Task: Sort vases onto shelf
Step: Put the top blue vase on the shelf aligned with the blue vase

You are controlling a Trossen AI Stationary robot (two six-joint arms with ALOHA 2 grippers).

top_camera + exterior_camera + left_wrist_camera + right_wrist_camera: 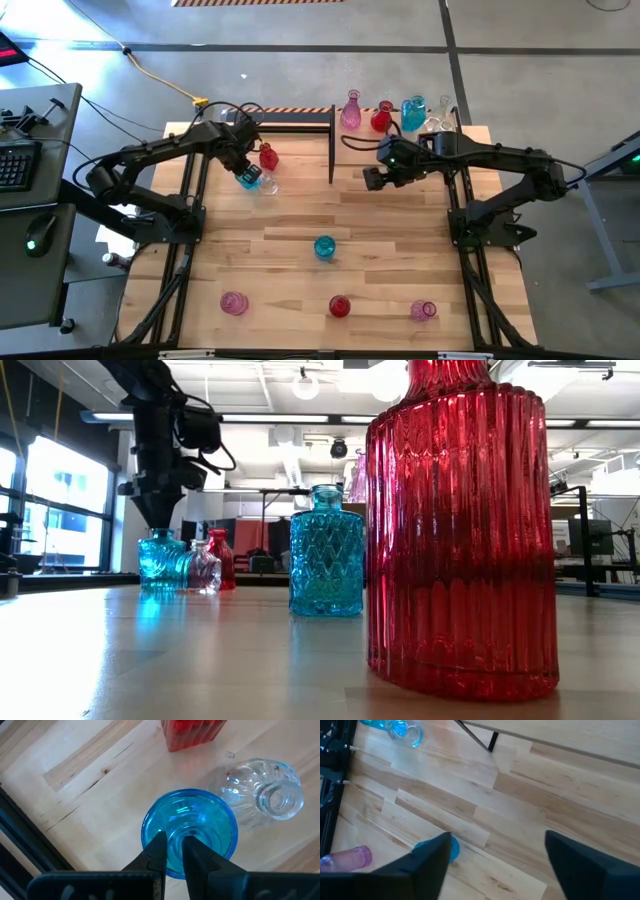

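Risk, left side: left gripper (173, 841) has its fingers pressed nearly together, pinching the rim of turquoise vase (190, 817). The vase appears to stand on the table. Clear vase (260, 792) sits just beside it, possibly touching, and red vase (192, 732) is near. Any sideways drift while pulling away or re-lifting could topple the clear one. A rim pinch on smooth glass may also slip.

Risk, right side: right gripper (372, 178) hangs spread wide and empty, just right of the black bar (332, 155). A low sweep could clip it.

Count, high view, 11 vases:
- left group by the gripper: 3
- front pink vase (233, 303), standing: 1
- centre blue vase (325, 247): 1
- front red vase (340, 306): 1
- back-right row (381, 118): 4
- second pink vase (424, 311), standing: 1

By colour: 3 pink, 3 red, 3 blue, 2 clear.
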